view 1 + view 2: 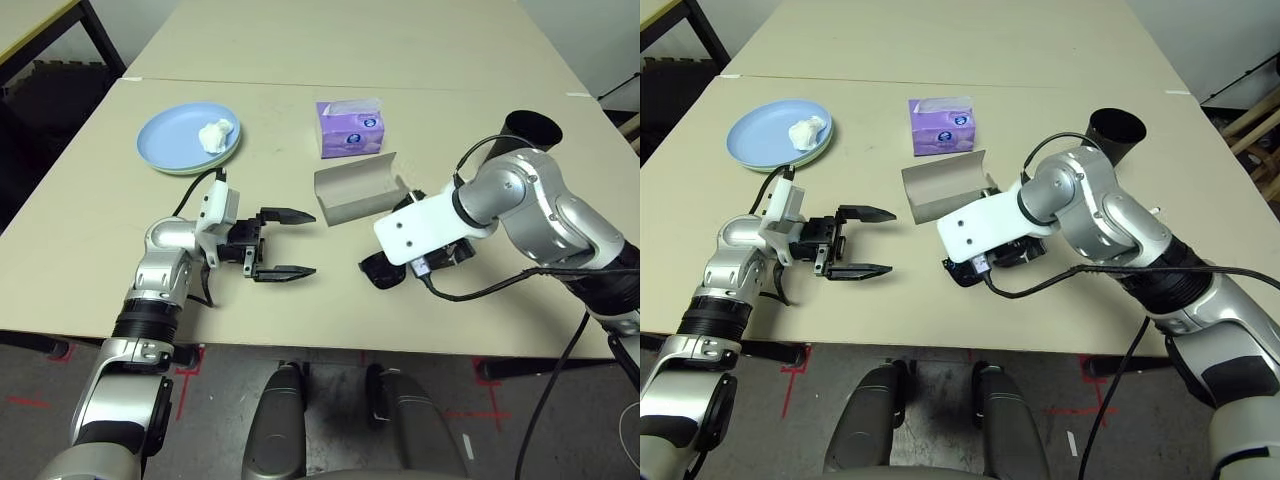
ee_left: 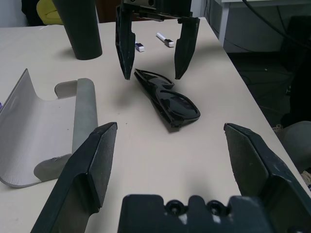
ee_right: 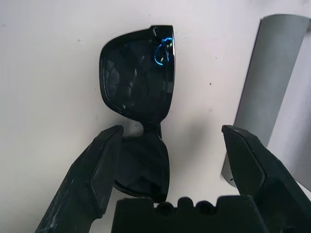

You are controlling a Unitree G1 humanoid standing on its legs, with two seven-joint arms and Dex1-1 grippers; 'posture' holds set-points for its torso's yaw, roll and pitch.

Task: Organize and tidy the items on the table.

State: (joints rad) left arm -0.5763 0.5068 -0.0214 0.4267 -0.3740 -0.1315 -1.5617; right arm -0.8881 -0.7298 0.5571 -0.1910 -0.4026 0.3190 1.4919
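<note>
Beside the open grey glasses case (image 1: 355,190), black sunglasses (image 3: 138,87) under wide-open empty right pincer (image 2: 154,73), left pincer (image 1: 285,243) open, empty.

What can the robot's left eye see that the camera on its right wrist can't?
The left eye view alone takes in the blue plate with a crumpled tissue on it, the purple tissue box, the black cup and the open left gripper. The right wrist view alone gives a close look at the dark lens of the sunglasses, with the right gripper open above them. Both views share the sunglasses, the open grey glasses case beside them, and the beige table.
</note>
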